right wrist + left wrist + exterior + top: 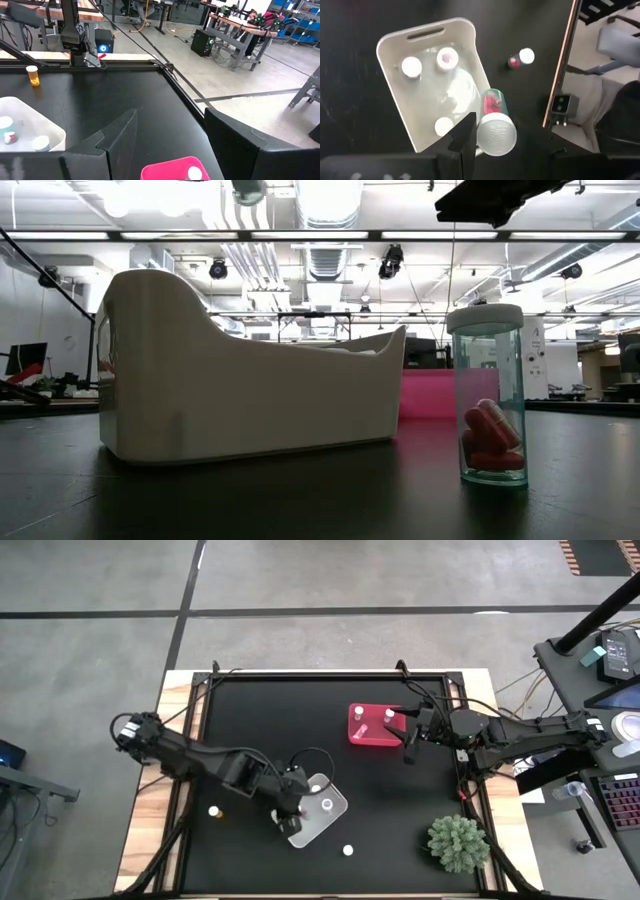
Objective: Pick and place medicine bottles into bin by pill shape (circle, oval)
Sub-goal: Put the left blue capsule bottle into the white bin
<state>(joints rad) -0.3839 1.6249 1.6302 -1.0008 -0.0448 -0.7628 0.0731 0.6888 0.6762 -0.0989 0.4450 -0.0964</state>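
My left gripper (pixel 291 820) hangs open over the near-left corner of the white bin (pixel 335 808). A clear bottle with red pills and a white cap (pixel 496 134) lies tilted between its fingers, its bottom end over the bin's rim (pixel 481 87). Three capped bottles (pixel 411 66) stand inside that bin. My right gripper (pixel 408 743) is open and empty beside the pink bin (pixel 356 726), which holds two bottles (pixel 389 714). An orange bottle (pixel 214 811) and a clear bottle of red oval capsules (pixel 487 395) stand on the mat. My left gripper has the bottle's white cap (pixel 484 131) right beside one finger (pixel 466 136), with a wide gap to the other finger. I cannot tell whether the finger touches it. The fingers point down; the bottle is tilted, cap toward the wrist.
A spiky green plant (pixel 458 843) stands at the mat's near right corner. The clear capsule bottle also shows near the front edge in the high view (pixel 348 850). The wooden table border (pixel 150 830) frames the black mat; open mat lies between the two bins.
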